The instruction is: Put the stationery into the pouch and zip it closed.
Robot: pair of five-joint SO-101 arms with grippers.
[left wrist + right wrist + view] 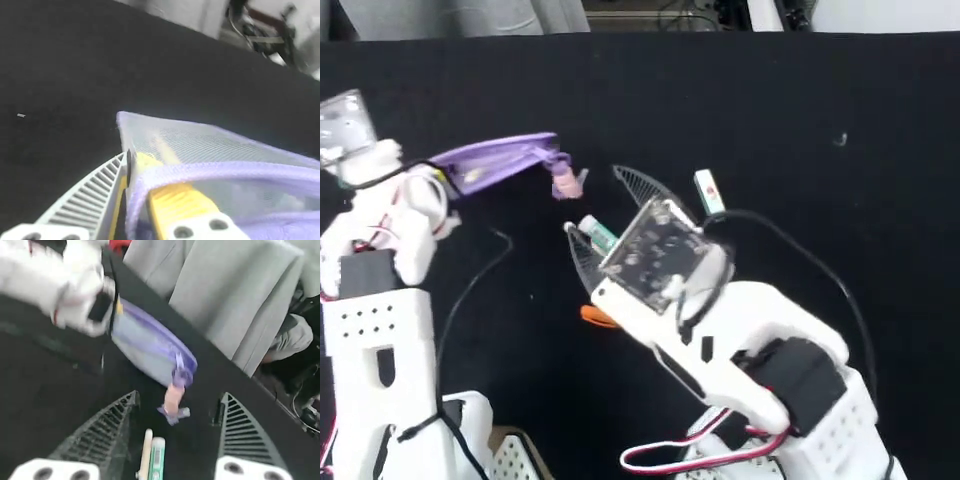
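- The left claw (pixel 131 172) pinches one end of the purple mesh pouch (pixel 215 150), holding it raised off the black desk (pixel 60 75).
- The right claw (pixel 180 395) is spread wide, near the pouch's dangling pink zipper pull (pixel 172 402).
- A green-and-white pen (pixel 157 460) lies between its fingers.

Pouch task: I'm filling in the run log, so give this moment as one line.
left jaws: shut on pouch | right jaws: open above stationery | stationery: on table, outside pouch
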